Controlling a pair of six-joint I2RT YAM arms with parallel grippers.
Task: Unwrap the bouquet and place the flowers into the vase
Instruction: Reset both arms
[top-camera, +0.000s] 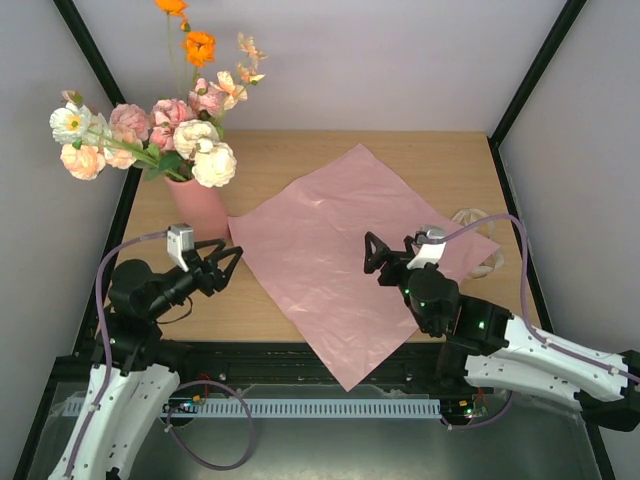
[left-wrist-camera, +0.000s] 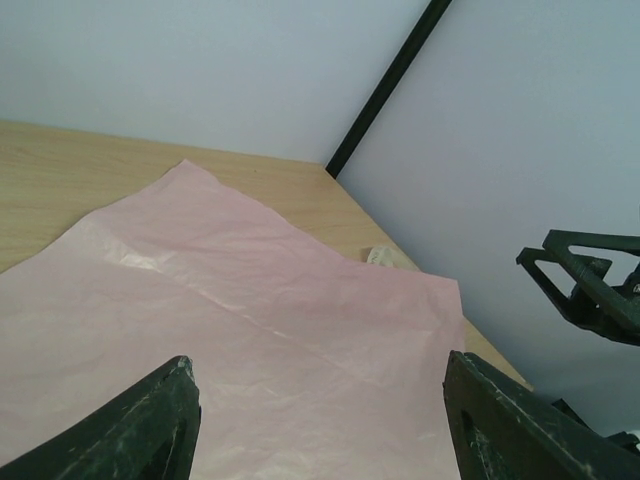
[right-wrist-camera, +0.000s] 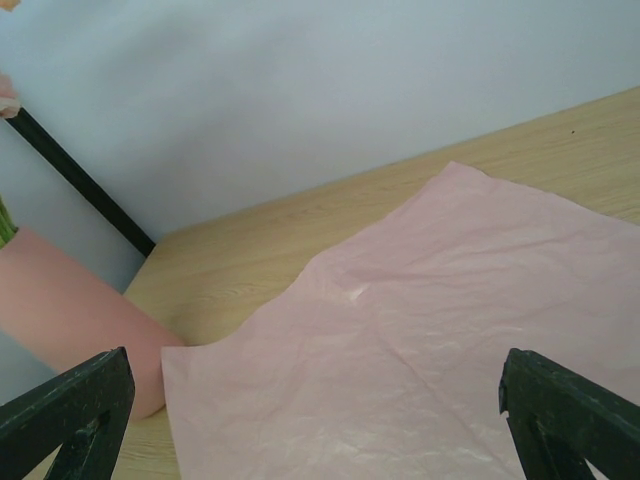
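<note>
Fingers (left-wrist-camera: 150, 425) of left gripper (top-camera: 228, 264): spread fully apart, nothing between them, poised at left edge of wrapping sheet (top-camera: 320, 250), near vase (top-camera: 200, 207). Fingers (right-wrist-camera: 70, 410) of right gripper (top-camera: 371, 254): likewise released and empty, hovering above middle of wrapping sheet.

Table (top-camera: 330, 150): pale wood-grain top, flat and matte.

Wrapping sheet: opened out flat, set diamond-wise across centre of table, near corner hanging past front edge. Thin glossy pink paper or film, lightly creased, with soft fold lines and a few shiny patches in both wrist views. No stems lying on it.

Flowers (top-camera: 190, 135): standing in vase at far-left of table, heads fanned out above rim, several leaning left beyond table edge, two orange blooms tallest at rear. Artificial-looking ruffled petals; rounded pink and cream heads, peach ones, one daisy-like white head with yellow centre. Green stems, a few leaves.

Vase: upright at far-left, at left corner of wrapping sheet; touching or merely just beside, cannot tell. Plain salmon-pink cylinder, tall and narrow, smooth matte surface.

Ribbon (top-camera: 468, 214): cream, in loose loops on table beside right corner of wrapping sheet, partly hidden by right arm.

Progress, as a judgement: wrapping off, ribbon untied and set aside, all visible flowers in vase, no loose stem found in any view. Task apparently complete; nothing outstanding beyond possible withdrawal of both arms.
</note>
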